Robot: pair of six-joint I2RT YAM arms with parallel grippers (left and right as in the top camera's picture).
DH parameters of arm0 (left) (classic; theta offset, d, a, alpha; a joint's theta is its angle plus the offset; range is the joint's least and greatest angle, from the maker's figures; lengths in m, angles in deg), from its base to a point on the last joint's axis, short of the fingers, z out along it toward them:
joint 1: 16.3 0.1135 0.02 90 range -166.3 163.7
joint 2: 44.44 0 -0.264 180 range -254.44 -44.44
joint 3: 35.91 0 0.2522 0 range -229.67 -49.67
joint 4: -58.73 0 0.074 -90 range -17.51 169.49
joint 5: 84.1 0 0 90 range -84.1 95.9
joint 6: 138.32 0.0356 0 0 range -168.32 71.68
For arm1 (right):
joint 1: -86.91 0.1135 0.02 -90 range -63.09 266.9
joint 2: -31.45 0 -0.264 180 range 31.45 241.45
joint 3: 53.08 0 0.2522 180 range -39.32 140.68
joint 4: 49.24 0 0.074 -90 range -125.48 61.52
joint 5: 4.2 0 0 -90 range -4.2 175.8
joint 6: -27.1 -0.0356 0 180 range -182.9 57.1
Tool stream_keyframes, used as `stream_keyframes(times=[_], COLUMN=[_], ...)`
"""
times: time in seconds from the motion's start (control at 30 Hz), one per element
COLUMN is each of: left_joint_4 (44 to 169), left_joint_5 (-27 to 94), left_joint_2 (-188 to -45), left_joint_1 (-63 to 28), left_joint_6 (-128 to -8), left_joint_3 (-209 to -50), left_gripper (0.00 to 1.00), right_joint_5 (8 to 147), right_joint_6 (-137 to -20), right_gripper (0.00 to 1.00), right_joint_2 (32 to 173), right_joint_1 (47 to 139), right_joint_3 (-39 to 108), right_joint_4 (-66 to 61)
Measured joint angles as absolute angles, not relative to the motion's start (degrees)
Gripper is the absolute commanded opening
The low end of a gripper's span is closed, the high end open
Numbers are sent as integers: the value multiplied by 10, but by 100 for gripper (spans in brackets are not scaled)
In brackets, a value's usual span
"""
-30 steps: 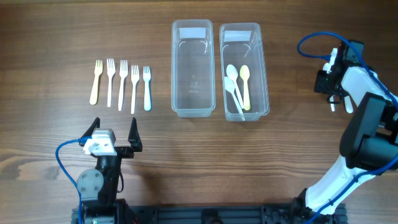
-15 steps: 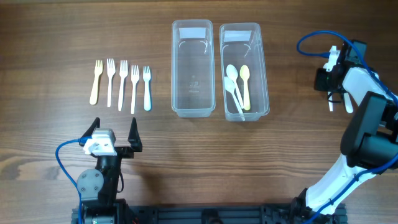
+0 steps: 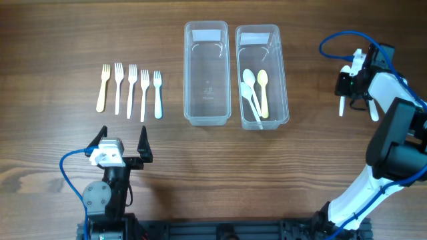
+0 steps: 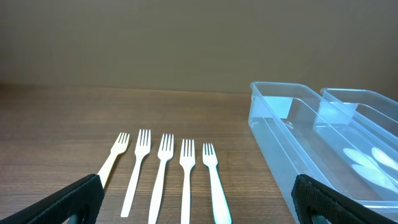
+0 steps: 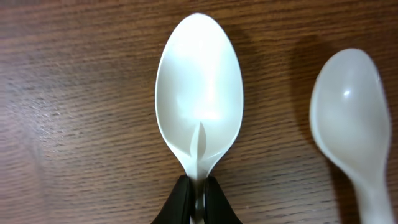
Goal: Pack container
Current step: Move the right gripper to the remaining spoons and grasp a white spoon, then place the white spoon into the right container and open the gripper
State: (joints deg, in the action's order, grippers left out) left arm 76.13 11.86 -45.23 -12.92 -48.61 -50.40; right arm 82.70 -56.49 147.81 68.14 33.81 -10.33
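Observation:
Two clear containers stand at the top middle: the left container (image 3: 206, 115) is empty, and the right container (image 3: 283, 80) holds three spoons (image 3: 256, 90). Several plastic forks (image 3: 131, 89) lie in a row on the left and show in the left wrist view (image 4: 166, 171). My right gripper (image 3: 349, 85) is shut on the neck of a white spoon (image 5: 199, 93), to the right of the containers. Another white spoon (image 5: 354, 118) lies on the table beside it. My left gripper (image 4: 199, 208) is open and empty, just short of the forks.
The table is dark wood. The right arm's body and blue cable (image 3: 393, 133) fill the right edge. The left arm's base (image 3: 107, 193) sits at the front left. Both containers show at the right of the left wrist view (image 4: 311, 143).
My right gripper has moved a little to the left with the white spoon in it. The left arm has not moved.

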Motion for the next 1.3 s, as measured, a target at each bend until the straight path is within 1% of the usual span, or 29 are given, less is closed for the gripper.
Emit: stream_keyframes(times=[0.27, 0.4, 0.63, 0.77, 0.9, 1.1, 1.3], left_joint_4=[761, 761, 761, 761, 761, 761, 761], left_joint_5=[119, 119, 119, 119, 119, 119, 119], left_joint_2=[-452, -452, -452, -452, -452, -452, -452], left_joint_1=[-129, -129, -129, -129, -129, -129, -129], left_joint_6=[-486, -486, -486, -486, -486, -486, -486], left_joint_3=[-504, -504, -504, -504, -504, -504, -504], left_gripper=[100, 100, 100, 100, 100, 100, 100], right_joint_5=[793, 784, 772, 765, 761, 764, 769], right_joint_6=[-613, -619, -633, -638, -648, -664, -669], right_gripper=[4, 4, 4, 4, 4, 4, 4], right_joint_2=[1465, 1411, 1235, 1173, 1163, 1185, 1244], right_joint_1=[691, 718, 811, 880, 935, 1007, 1024], right_joint_3=[340, 339, 339, 339, 339, 339, 339], right_joint_4=[-77, -71, -56, -52, -50, -55, -62])
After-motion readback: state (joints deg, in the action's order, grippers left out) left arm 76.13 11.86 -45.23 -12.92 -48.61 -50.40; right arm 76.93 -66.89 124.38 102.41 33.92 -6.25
